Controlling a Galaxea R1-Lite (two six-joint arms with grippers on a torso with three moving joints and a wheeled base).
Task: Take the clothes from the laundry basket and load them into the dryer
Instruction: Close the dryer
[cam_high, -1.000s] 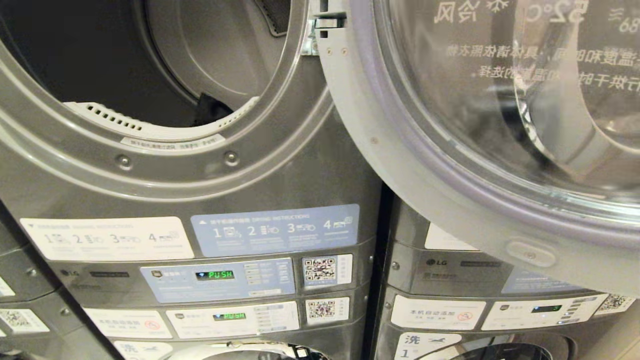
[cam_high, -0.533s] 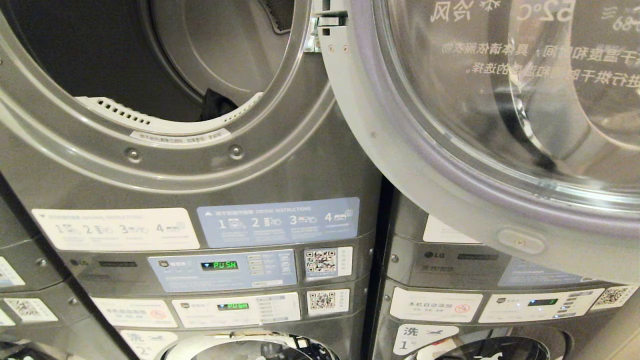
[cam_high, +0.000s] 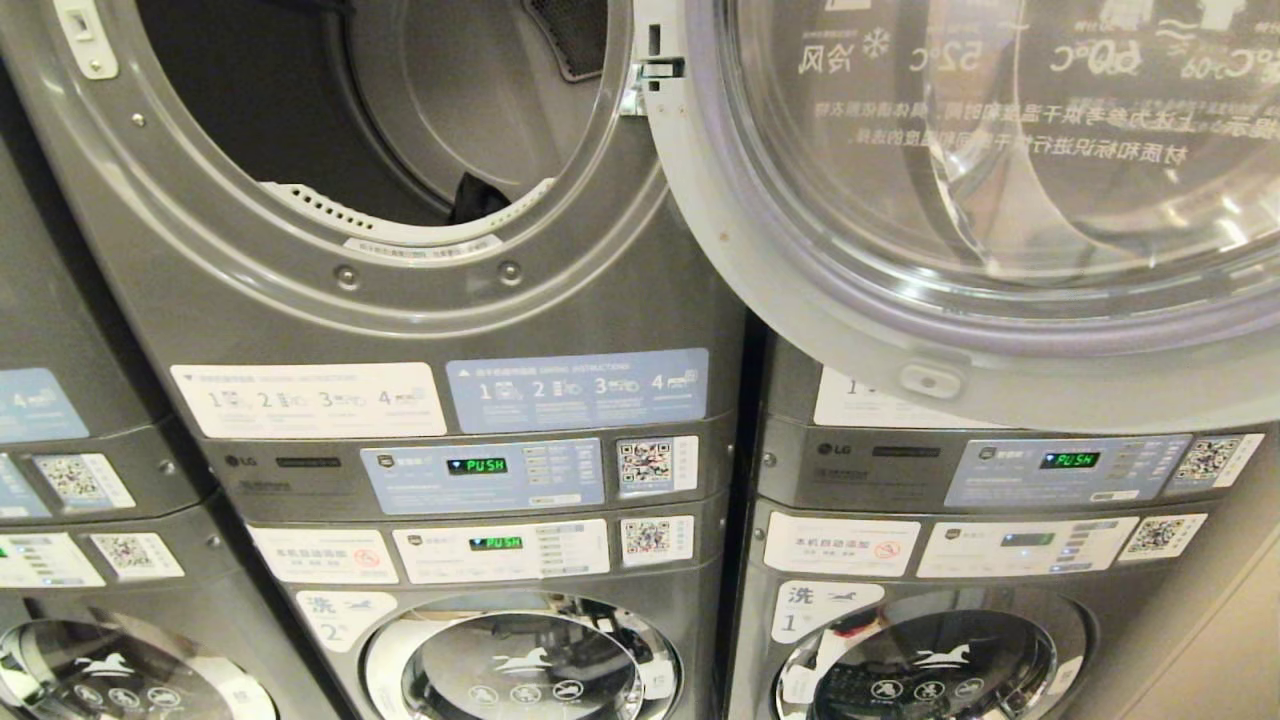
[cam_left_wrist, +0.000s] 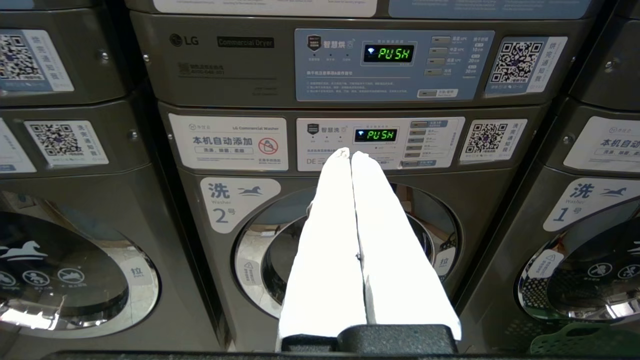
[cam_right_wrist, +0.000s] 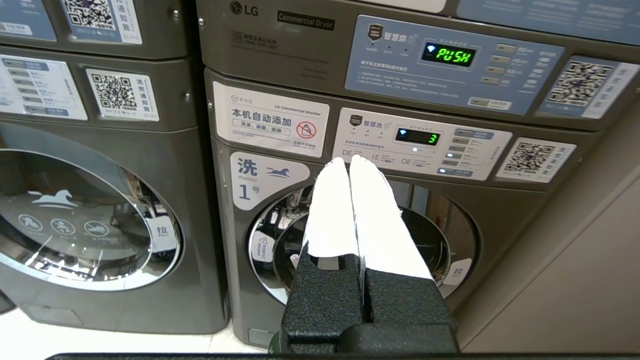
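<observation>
Across the last second our head view widens and pulls back: the dryer (cam_high: 400, 150) opening and its swung-open door (cam_high: 960, 200) sit smaller and higher, and the washers below now show. We read this as the robot backing off, not the machines moving. A dark garment (cam_high: 478, 200) lies just inside the drum's lip. Left gripper (cam_left_wrist: 350, 155) and right gripper (cam_right_wrist: 348, 162) have fingers pressed together, empty. Only a green laundry basket (cam_left_wrist: 585, 342) edge shows, so more clothes may remain.
</observation>
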